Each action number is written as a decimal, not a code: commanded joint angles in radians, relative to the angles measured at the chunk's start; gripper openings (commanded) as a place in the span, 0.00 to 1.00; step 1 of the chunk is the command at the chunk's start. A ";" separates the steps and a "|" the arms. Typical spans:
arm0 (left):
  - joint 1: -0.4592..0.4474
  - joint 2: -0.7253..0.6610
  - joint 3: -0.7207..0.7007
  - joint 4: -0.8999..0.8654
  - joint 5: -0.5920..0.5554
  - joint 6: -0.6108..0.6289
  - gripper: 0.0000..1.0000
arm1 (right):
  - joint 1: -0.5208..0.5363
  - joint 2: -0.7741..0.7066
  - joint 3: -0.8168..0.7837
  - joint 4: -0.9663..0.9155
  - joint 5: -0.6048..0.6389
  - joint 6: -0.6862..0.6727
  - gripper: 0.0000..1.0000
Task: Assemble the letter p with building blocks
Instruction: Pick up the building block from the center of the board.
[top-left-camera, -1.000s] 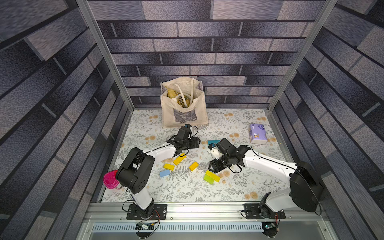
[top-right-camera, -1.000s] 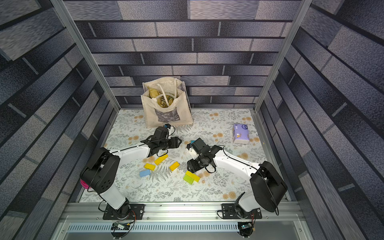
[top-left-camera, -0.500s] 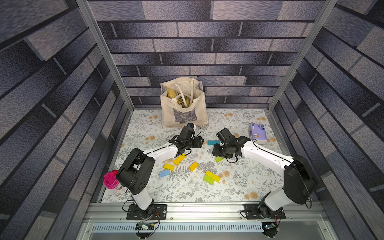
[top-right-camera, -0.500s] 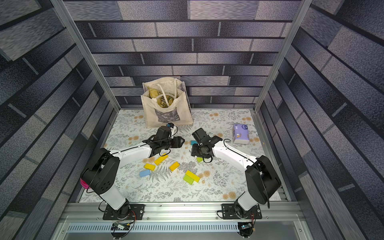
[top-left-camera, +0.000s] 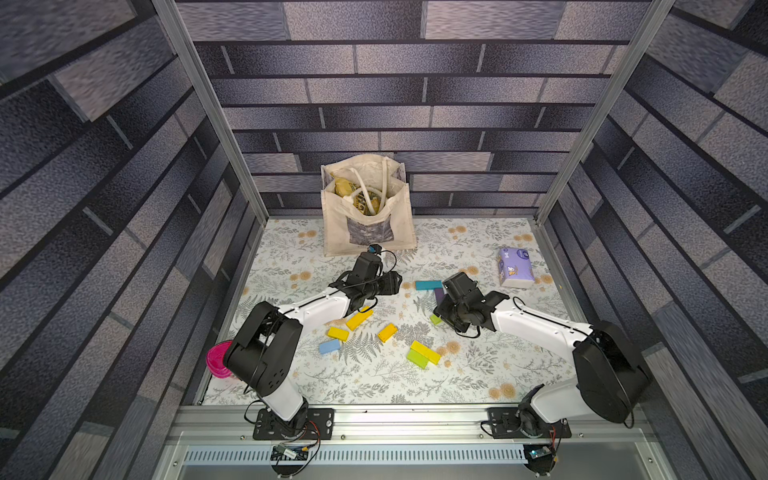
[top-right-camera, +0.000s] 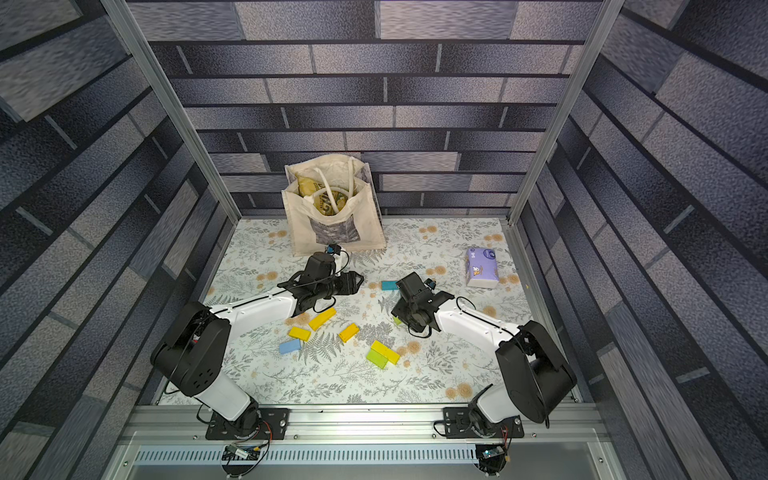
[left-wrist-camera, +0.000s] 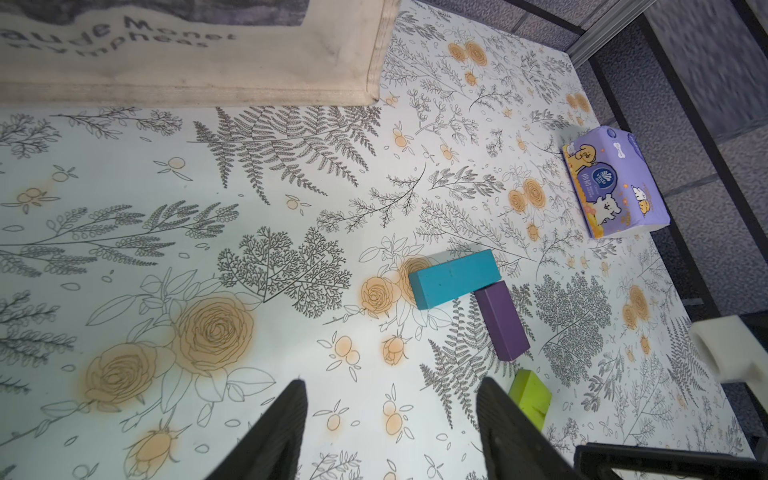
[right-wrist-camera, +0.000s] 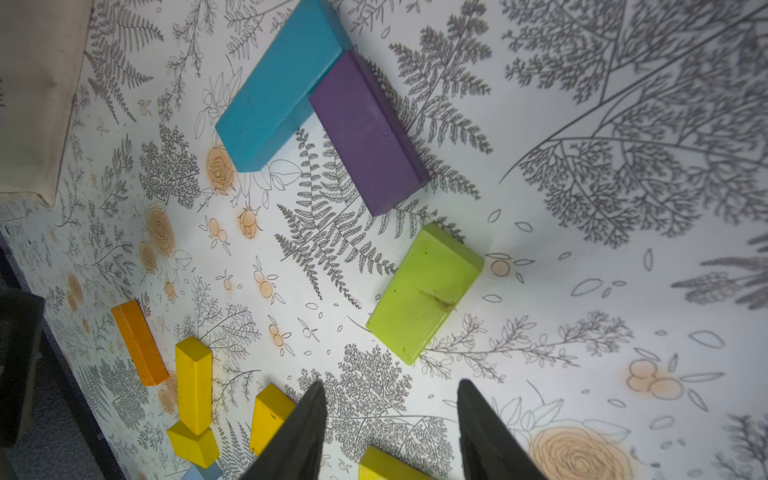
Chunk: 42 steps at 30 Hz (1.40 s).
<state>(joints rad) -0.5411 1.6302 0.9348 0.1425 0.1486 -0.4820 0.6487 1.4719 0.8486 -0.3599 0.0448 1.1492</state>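
A teal block (right-wrist-camera: 282, 91) and a purple block (right-wrist-camera: 365, 133) lie touching at right angles on the floral mat. A lime green block (right-wrist-camera: 424, 291) lies a little apart from the purple one's free end. My right gripper (right-wrist-camera: 390, 382) hovers just short of the lime block, open and empty. In a top view its head (top-left-camera: 441, 316) covers part of the purple block (top-left-camera: 439, 294). My left gripper (left-wrist-camera: 391, 380) is open and empty, to the left of the teal block (top-left-camera: 428, 285). The other building blocks lie loose nearer the front: yellow (top-left-camera: 359, 319), orange (top-left-camera: 387, 332), light blue (top-left-camera: 329, 347).
A canvas tote bag (top-left-camera: 368, 224) stands at the back centre. A purple tissue pack (top-left-camera: 515, 268) lies at the right. A pink cup (top-left-camera: 216, 359) sits at the left edge behind my left arm's base. A yellow and a lime block (top-left-camera: 422, 354) lie together in the front middle.
My right gripper swung back toward the teal block, then drew a little forward. The lime block beside it has come into sight. My left gripper rose slightly.
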 joint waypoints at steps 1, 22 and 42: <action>0.008 -0.044 -0.017 0.003 -0.021 0.015 0.67 | -0.009 0.044 0.055 -0.002 0.026 0.021 0.55; 0.038 -0.030 -0.016 0.009 -0.014 0.013 0.67 | -0.045 0.214 0.146 -0.101 -0.066 0.162 0.56; 0.047 -0.026 -0.045 0.040 -0.012 0.003 0.68 | -0.046 0.180 0.157 -0.154 -0.037 0.174 0.57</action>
<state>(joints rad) -0.5022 1.6112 0.9062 0.1699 0.1333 -0.4801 0.6102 1.6596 0.9810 -0.4664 0.0021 1.3342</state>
